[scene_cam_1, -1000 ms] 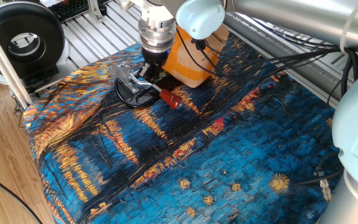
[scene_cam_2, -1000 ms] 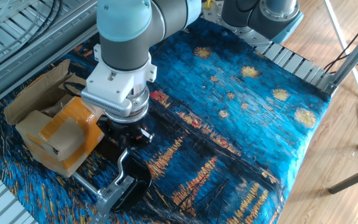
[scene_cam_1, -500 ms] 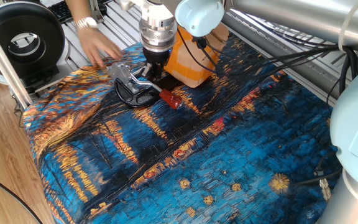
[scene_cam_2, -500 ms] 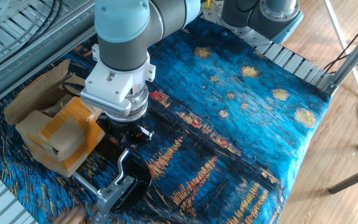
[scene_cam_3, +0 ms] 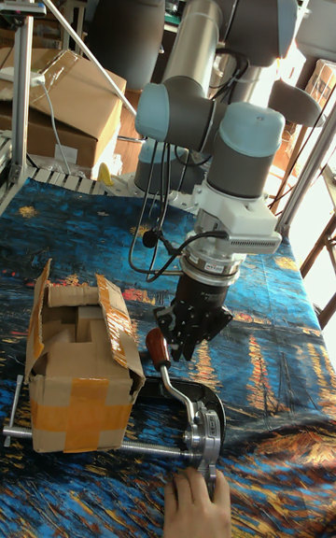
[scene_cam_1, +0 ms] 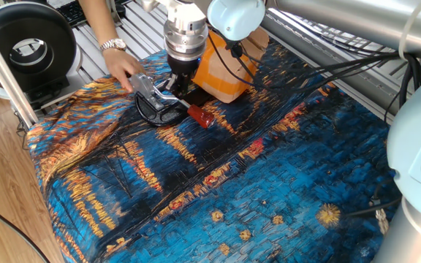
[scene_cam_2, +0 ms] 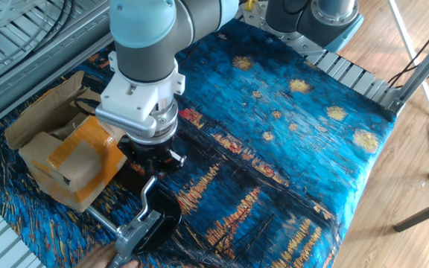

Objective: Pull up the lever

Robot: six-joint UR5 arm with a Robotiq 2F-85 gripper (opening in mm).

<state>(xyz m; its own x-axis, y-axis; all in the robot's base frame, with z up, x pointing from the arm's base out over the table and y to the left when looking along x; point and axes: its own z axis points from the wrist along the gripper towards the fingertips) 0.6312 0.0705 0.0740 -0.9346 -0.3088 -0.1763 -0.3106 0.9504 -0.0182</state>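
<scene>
The lever (scene_cam_1: 190,109) is a thin silver rod ending in a red-brown knob (scene_cam_1: 202,117). It is hinged to a silver bracket (scene_cam_1: 146,86) on a black curved base (scene_cam_1: 159,115). My gripper (scene_cam_1: 177,89) stands straight over the rod, between bracket and knob, and its dark fingers are partly open above it. In the tall fixed view the knob (scene_cam_3: 156,345) sits just left of my gripper (scene_cam_3: 188,347), and the rod (scene_cam_3: 175,387) curves down to the bracket (scene_cam_3: 205,432). The other fixed view shows my gripper (scene_cam_2: 152,155) above the rod (scene_cam_2: 147,196).
A person's hand (scene_cam_1: 126,67) holds the bracket end; the same hand (scene_cam_3: 197,502) shows in the tall fixed view. An orange-taped cardboard box (scene_cam_2: 73,165) stands right beside the gripper. A blue and orange painted cloth (scene_cam_1: 283,175) covers the table.
A person's hand has come in from the table's edge and now rests on the bracket. My gripper has shifted only slightly, staying close to the rod.
</scene>
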